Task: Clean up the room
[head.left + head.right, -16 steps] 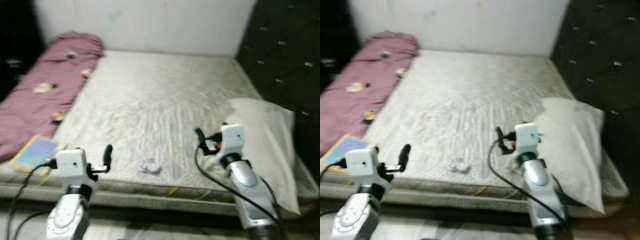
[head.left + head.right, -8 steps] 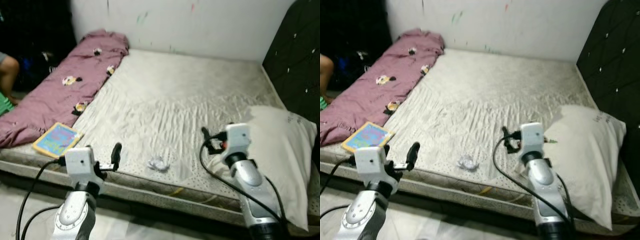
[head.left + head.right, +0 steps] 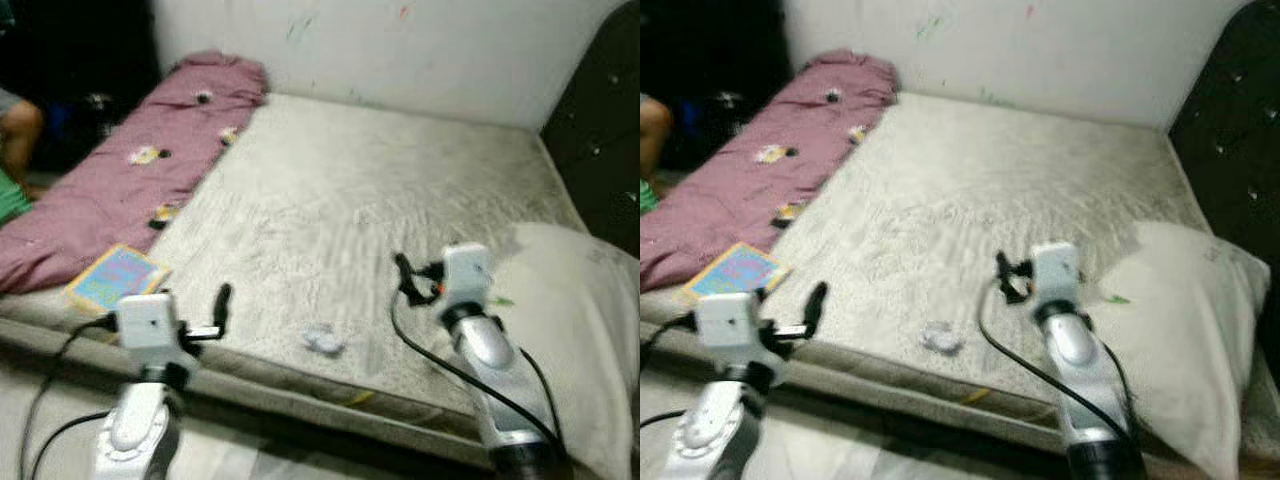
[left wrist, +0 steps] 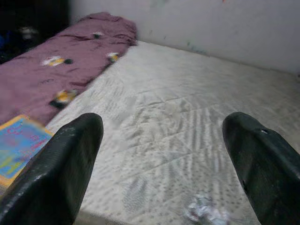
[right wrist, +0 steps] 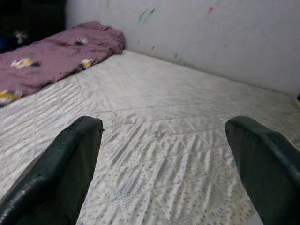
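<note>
A crumpled white paper wad lies on the grey mattress near its front edge; in the left wrist view the wad sits low between the fingers' line of sight. A colourful book rests at the front left corner beside a maroon blanket. My left gripper hovers open at the bed's front edge, left of the wad. My right gripper is open above the mattress, right of the wad, with nothing between its fingers.
A large white pillow lies at the right with a small green scrap on it, against a dark tufted headboard. A person's arm shows at the far left. A white wall backs the bed.
The camera has shifted and the picture is more blurred; the bed sits a little differently in view. Both arms have moved a little, and the wad and book lie where they were.
</note>
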`<state>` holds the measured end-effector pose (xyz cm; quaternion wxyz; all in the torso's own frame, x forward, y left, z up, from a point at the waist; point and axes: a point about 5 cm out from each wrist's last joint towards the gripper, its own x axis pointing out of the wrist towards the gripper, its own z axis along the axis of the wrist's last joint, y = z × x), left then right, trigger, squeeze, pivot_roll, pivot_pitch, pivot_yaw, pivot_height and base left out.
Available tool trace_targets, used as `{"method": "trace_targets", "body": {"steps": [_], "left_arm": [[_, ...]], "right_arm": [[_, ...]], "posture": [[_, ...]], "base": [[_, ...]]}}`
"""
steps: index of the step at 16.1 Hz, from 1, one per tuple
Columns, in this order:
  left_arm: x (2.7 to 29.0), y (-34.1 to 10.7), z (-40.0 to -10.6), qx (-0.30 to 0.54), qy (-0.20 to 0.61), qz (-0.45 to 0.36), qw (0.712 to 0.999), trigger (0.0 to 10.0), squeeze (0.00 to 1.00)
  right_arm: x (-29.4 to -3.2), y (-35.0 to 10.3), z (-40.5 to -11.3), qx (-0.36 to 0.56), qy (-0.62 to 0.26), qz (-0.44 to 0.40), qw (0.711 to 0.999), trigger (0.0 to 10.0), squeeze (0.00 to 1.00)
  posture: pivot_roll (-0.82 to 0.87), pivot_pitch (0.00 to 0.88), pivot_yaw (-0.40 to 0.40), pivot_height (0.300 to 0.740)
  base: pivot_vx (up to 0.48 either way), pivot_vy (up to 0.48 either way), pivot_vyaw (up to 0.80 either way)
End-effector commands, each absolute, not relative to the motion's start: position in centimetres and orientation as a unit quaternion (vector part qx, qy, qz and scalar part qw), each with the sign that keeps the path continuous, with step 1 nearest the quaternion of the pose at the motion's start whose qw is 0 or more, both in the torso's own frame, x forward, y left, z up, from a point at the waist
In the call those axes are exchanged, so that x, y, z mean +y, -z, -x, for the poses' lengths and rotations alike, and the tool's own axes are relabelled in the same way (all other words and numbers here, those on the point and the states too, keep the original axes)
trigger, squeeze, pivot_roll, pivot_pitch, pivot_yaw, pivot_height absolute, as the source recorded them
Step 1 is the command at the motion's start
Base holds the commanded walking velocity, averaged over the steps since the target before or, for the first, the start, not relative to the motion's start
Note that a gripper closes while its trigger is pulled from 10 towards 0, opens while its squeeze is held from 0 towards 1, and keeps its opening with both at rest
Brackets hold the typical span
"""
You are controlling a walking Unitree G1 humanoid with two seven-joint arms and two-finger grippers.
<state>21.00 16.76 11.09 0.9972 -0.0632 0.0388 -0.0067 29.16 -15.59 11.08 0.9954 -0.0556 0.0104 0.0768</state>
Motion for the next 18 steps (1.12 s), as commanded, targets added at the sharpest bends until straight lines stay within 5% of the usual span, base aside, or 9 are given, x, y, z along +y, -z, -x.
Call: {"method": "trace_targets", "body": {"steps": [1, 8, 18], "left_arm": [[15.87, -11.32, -21.17, 0.033, 0.025, 0.069, 0.997, 10.0, 0.0], [15.8, -10.93, -21.21, 0.047, 0.019, 0.077, 0.996, 10.0, 0.0], [15.53, -10.82, -21.21, 0.05, 0.023, 0.09, 0.994, 10.0, 0.0]], "right_arm": [[-16.92, -10.61, -28.82, 0.022, -0.058, 0.062, 0.996, 10.0, 0.0], [-17.3, -10.55, -28.8, 0.024, -0.049, 0.056, 0.997, 10.0, 0.0], [-17.44, -10.3, -28.84, 0.031, -0.05, 0.052, 0.997, 10.0, 0.0]], "posture": [[0.02, 0.0, -0.066, 0.74], [0.01, 0.0, -0.065, 0.74], [0.02, 0.0, -0.072, 0.74]], "base": [[0.296, 0.0, 0.0], [0.118, 0.0, 0.0], [0.0, 0.465, 0.0]]}}
